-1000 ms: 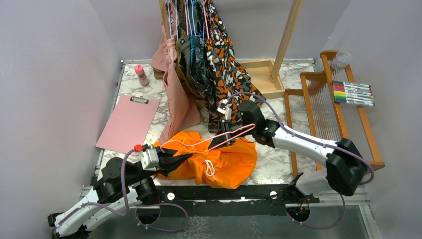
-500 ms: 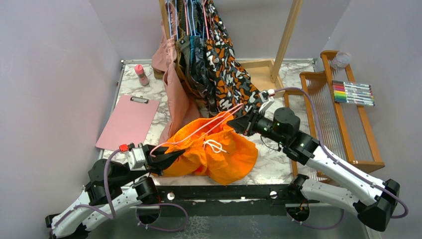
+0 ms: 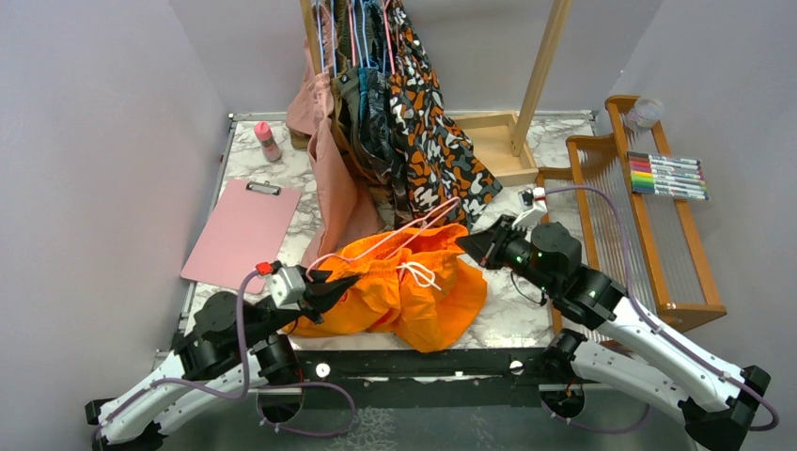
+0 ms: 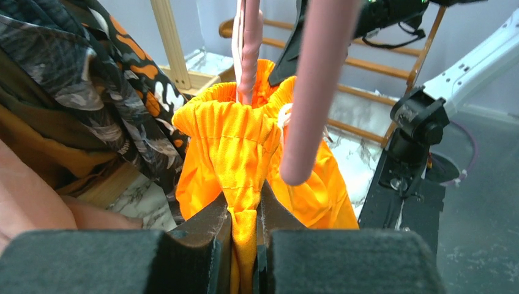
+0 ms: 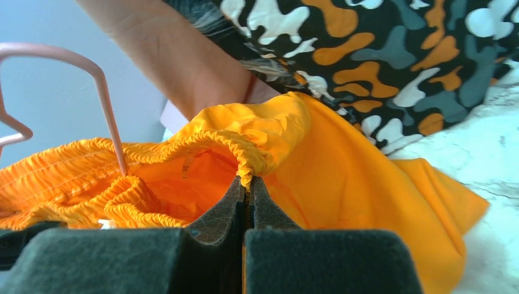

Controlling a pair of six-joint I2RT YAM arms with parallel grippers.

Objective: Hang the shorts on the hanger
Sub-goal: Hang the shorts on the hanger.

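The shorts sat bunched at the near edge of the counter, their waistband lifted and stretched between both arms. The left end effector was clenched on a fold of orange fabric, and the right end effector pinched the gathered waistband rim. The hanger slanted across the top, its wire dipping into the waist opening. Hanging clothes crowded just behind. Bare marble lay between the shorts and the wooden rack.
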